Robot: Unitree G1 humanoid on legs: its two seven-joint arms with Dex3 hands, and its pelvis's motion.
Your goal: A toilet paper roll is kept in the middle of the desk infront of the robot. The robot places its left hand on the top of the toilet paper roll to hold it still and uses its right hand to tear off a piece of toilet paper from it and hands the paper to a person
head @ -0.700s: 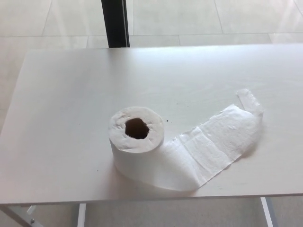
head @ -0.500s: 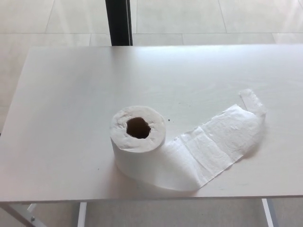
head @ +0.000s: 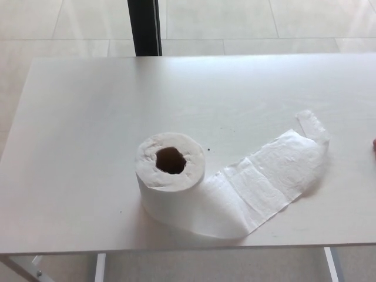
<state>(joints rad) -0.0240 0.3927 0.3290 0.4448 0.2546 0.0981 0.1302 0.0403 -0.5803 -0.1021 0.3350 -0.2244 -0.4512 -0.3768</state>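
small pinkish-red sliver (head: pixel 373 144) at right edge, possibly a person, too cropped to tell

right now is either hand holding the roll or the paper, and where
Nothing is held: neither hand is in view; the toilet paper roll stands untouched.

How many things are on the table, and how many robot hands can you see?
Toilet paper roll, with its loose tail lying on the table: 1
Robot hands: 0
Total: 1
A tiny pink bit shows at the right edge; I cannot tell what it is.
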